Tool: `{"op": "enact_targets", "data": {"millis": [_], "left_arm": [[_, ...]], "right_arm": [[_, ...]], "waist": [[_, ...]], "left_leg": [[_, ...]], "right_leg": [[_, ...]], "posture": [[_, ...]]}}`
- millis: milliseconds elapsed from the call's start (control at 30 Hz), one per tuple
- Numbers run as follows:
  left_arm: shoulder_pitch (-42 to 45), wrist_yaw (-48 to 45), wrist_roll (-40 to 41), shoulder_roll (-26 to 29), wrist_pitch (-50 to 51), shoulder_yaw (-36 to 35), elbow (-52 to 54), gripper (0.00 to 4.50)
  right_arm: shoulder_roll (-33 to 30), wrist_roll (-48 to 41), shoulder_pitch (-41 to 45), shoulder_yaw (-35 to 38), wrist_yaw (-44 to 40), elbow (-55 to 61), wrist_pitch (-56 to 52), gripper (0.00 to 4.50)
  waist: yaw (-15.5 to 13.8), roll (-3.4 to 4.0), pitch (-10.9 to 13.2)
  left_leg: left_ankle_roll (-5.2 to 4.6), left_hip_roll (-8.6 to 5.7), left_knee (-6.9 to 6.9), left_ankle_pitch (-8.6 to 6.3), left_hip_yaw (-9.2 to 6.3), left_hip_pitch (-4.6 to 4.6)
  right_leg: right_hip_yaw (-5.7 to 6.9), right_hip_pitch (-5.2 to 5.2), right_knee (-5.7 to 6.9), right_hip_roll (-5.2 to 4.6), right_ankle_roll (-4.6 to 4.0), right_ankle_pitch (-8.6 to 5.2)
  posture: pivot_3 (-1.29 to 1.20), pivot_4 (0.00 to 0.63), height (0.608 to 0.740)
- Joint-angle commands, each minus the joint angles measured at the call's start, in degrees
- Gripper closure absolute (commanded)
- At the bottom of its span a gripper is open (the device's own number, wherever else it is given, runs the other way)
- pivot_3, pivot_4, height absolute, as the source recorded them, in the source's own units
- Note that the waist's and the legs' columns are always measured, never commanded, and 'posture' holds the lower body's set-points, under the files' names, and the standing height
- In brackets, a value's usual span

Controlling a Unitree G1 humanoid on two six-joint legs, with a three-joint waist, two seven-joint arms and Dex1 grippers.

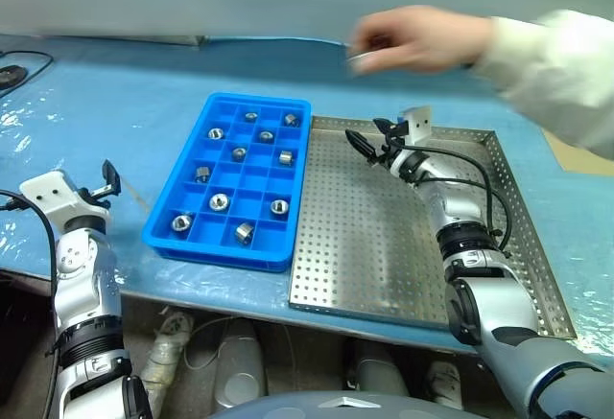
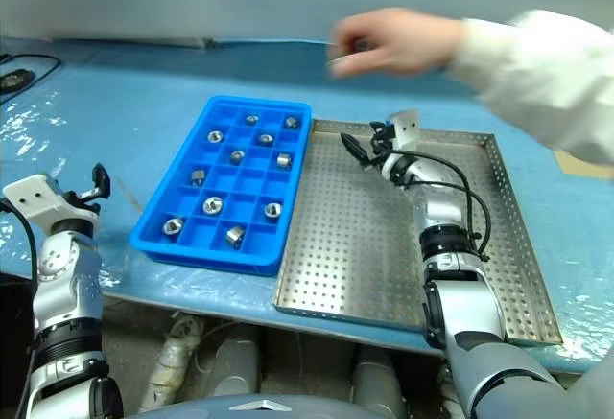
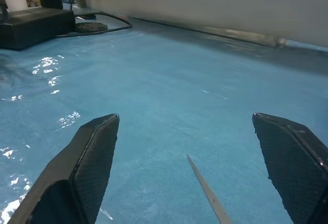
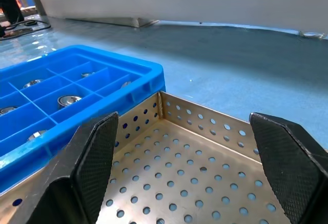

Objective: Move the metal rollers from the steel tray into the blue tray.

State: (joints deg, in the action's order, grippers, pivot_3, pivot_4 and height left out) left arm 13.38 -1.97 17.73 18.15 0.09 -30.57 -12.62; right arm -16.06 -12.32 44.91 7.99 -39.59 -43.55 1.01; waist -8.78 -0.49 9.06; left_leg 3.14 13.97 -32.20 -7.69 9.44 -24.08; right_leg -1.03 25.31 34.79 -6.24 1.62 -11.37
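**Op:** Steel tray check: the large square perforated steel tray (image 1: 365, 246) looks bare from my head views. The small silvery metal rollers (image 1: 219, 201) sit in the compartments of the bright blue gridded plastic tray (image 1: 293, 110), roughly one per cell, about a dozen.

**Eng:** Grippers?

**Op:** Right gripper (image 1: 369, 141) wide, empty, hovering over the steel tray's far-left corner, just beside the blue tray's rim. Left gripper (image 1: 106, 181) also wide, empty, over the blue-covered counter (image 3: 169, 96), well left of the blue tray.

**Eng:** So transfer's done?

**Op:** I judge yes. The right arm hides a strip of the steel floor, so I want a clear look before calling it.

**Eng:** Hazards?

**Op:** A person's hand (image 1: 413, 40) in a white sleeve reaches in above the steel tray's far edge, holding something small I can't identify. I hold both arms still until it's out.
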Motion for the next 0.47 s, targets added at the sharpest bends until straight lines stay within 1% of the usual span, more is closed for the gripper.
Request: {"op": "enact_targets", "data": {"millis": [33,333,467], "left_arm": [[-0.47,0.31,0.34,-0.19,-1.65,-0.14,2.75,0.11],[-0.24,0.26,1.39,-0.76,-1.99,-0.42,3.06,0.11],[-0.09,-0.16,1.11,-0.78,-2.07,0.60,3.74,0.11]], "right_arm": [[0.12,-0.87,1.52,-0.03,-1.19,1.15,0.47,0.18],[0.52,-1.02,1.38,-0.32,-2.80,2.55,-0.11,0.18],[0.56,-0.41,0.99,-0.88,-3.30,2.54,0.44,0.18]], "waist": [[-0.01,0.00,0.00],[-0.03,0.00,0.00],[-0.02,0.00,0.00]], "left_leg": [[0.00,0.00,0.01,0.00,0.00,0.00],[0.00,0.00,0.02,0.00,-0.01,0.00],[0.00,0.00,0.02,0.00,-0.01,0.00]], "right_leg": [[0.00,0.00,0.00,0.00,0.00,0.00],[0.01,0.00,0.00,0.00,0.00,0.00],[0.01,0.00,-0.01,0.00,0.00,0.00]], "posture": [[0.28,0.150,0.740],[0.28,0.150,0.740],[0.29,0.150,0.740]]}}
